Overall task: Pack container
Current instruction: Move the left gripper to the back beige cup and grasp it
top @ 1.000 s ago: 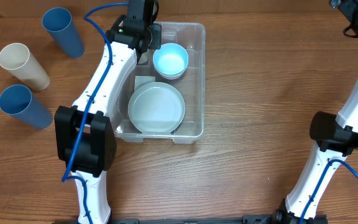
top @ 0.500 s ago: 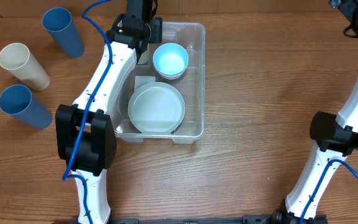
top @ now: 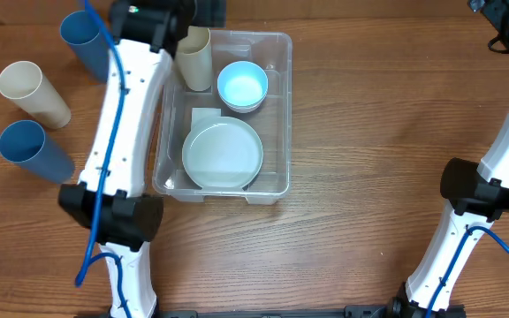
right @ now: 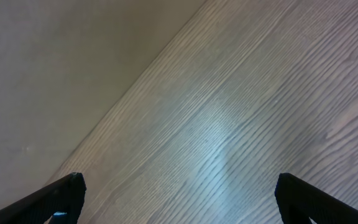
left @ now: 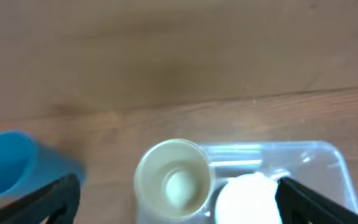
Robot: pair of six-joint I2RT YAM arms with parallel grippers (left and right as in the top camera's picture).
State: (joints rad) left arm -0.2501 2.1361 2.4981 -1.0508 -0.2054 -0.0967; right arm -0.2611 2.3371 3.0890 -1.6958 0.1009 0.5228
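My left claw (left: 176,191) is spread wide and empty, right above the cream cup (left: 173,182). The container (left: 319,158) below looks light, slick and probably flexy, so I'd pinch the rim.

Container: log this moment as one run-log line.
container: holds cream cup, blue bowl, plate | left hand: open above cream cup | right hand: open, empty

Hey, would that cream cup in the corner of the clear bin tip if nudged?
Probably tips easily: the cream cup is tall and narrow. Likely light, since it looks empty. The container wall beside it might catch it.
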